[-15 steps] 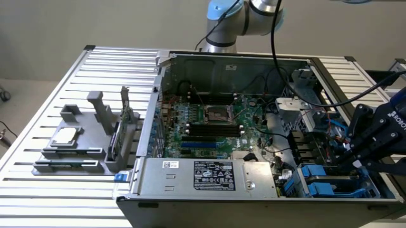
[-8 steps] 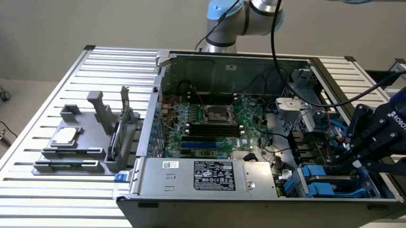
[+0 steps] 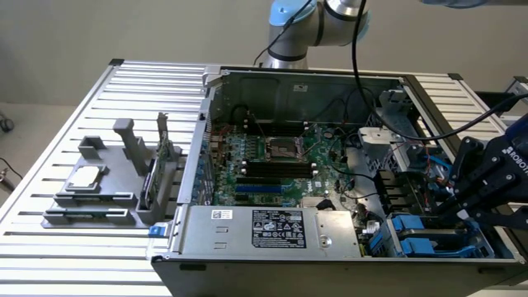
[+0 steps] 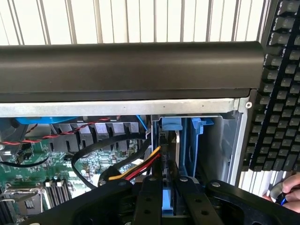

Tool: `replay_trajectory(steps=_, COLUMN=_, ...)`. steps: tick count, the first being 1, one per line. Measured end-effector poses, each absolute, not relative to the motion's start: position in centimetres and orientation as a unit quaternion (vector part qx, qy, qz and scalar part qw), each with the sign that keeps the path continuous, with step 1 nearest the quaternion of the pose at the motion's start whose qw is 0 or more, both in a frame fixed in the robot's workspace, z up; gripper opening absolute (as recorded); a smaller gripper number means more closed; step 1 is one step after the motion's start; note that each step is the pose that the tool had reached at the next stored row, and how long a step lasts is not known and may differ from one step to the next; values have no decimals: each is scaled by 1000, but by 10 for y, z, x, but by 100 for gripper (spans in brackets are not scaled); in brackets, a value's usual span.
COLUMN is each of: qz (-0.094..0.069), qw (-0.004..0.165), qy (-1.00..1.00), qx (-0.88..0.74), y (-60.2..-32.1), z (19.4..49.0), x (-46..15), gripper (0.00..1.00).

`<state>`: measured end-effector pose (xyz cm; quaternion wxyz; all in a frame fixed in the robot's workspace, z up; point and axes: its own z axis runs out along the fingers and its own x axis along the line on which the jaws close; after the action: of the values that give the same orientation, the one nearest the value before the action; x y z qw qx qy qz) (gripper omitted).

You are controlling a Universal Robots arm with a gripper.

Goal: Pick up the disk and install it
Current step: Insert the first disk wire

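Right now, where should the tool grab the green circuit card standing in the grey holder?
Take the green circuit card by its free top edge, coming straight down from above. It stands on edge in the grey holder, whose slot hides its lower edge.

Arm reaches from 12 o'clock round to 4 o'clock; gripper (image 3: 472, 218) (image 4: 165, 185) points down, fingers (image 4: 152, 199) nearly together.

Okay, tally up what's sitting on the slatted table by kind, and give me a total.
Open computer case: 1
Grey parts holder: 1
Processor chip: 1
Green circuit card: 1
Total: 4
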<state>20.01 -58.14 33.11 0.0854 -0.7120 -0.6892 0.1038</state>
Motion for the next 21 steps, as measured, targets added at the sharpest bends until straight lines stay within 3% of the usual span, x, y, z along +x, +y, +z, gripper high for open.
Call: replay_trajectory(steps=21, qz=110, qw=90, qy=-689, qx=-711, y=-581, z=328, x=203, gripper=17)
